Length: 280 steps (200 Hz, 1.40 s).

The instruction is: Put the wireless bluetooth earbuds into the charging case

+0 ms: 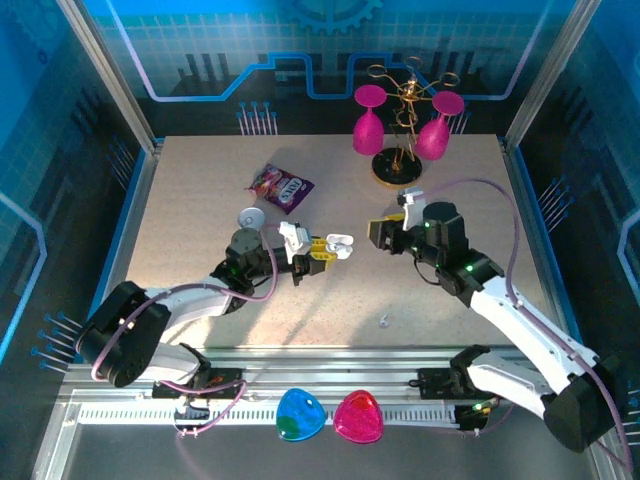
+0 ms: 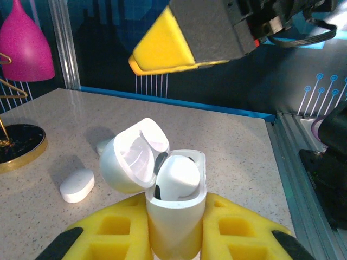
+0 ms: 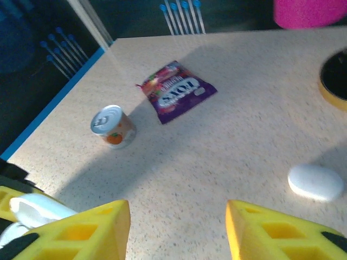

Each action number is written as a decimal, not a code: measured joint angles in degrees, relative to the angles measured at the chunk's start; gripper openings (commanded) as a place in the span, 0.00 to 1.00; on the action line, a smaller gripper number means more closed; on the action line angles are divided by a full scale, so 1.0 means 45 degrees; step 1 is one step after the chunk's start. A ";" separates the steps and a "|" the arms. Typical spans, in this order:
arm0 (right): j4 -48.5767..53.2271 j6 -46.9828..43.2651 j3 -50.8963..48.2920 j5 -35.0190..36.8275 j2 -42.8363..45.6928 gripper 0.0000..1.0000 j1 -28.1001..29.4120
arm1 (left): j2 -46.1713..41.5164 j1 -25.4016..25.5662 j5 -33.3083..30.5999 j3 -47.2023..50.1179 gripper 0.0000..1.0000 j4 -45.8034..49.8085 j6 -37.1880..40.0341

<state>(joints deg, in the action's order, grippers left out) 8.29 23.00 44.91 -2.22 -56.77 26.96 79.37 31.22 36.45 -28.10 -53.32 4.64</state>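
One white earbud [image 2: 179, 176] is seen seated in the open charging case [image 2: 174, 222], whose lid [image 2: 133, 157] is swung back toward 10 o'clock. The case is clamped upright between the yellow fingers [image 2: 116, 225] of the left gripper [image 1: 320, 250], just left of the table's centre in the top view. At 5 o'clock from the case, well apart, a tiny white piece [image 1: 385, 320] lies on the table [image 1: 200, 180]; it is too small to be identified with certainty. The right gripper [image 3: 178, 227] is held at 3 o'clock from the case, near it, with its jaws partly apart and nothing between them. The surface is a speckled beige tabletop edged in blue, framed by aluminium posts and enclosed by blue wall panels [image 1: 200, 40] printed with circuit lines and a gear outline. One closed white pebble-shaped case [image 3: 315, 182] lies on the table near the black, gold-rimmed base [image 1: 398, 168] of one gold wire rack [image 1: 403, 110], from which two magenta glasses [image 1: 368, 125] hang bowl-down. One small can [image 3: 113, 126], with an orange fruit on its label, stands at 10 o'clock from the held case. One purple snack bag [image 3: 176, 91] lies at 11 o'clock; its white lettering is too blurred to be read. Two pick-shaped pieces, one blue [image 1: 300, 415] and one pink [image 1: 358, 417], rest side by side on the near rail.
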 measured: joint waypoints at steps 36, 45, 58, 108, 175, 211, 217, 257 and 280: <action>0.2059 0.0253 -0.0631 0.0112 0.0855 0.57 -0.0379 | -0.0277 0.0000 0.0209 0.0024 0.19 -0.0034 0.0044; 0.2628 0.0282 -0.0869 0.0107 0.1044 0.58 -0.0379 | -0.0306 0.0000 0.0219 0.0024 0.20 -0.0034 0.0049; 0.3366 0.0325 -0.1297 0.0087 0.1243 0.60 -0.0379 | -0.0311 0.0000 0.0253 0.0024 0.20 -0.0039 0.0049; 0.4551 0.0835 -0.2730 -0.0991 0.0223 0.66 -0.0170 | -0.0306 0.0000 0.0495 0.0019 0.20 -0.0340 -0.0015; 0.4813 0.1885 -0.3682 -0.1520 -0.0801 0.67 0.1321 | -0.0306 0.0000 0.0539 0.0019 0.20 -0.0491 -0.0039; 0.4503 0.2657 -0.4634 -0.1948 -0.0495 0.67 0.1705 | -0.0311 0.0000 0.0544 0.0019 0.20 -0.0491 -0.0034; 0.4396 0.2793 -0.4760 -0.1991 -0.0466 0.67 0.1768 | -0.0311 0.0000 0.0544 0.0019 0.19 -0.0491 -0.0034; 0.4007 0.3473 -0.4891 -0.1812 -0.0423 0.65 0.2074 | -0.0311 0.0000 0.0544 0.0019 0.20 -0.0491 -0.0034; 0.3905 0.3725 -0.4901 -0.1598 -0.0423 0.65 0.2293 | -0.0311 0.0000 0.0544 0.0019 0.20 -0.0481 -0.0034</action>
<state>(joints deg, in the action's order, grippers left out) 25.87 39.77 22.85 -9.41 -58.67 37.28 77.97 31.22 38.89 -28.01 -55.48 4.49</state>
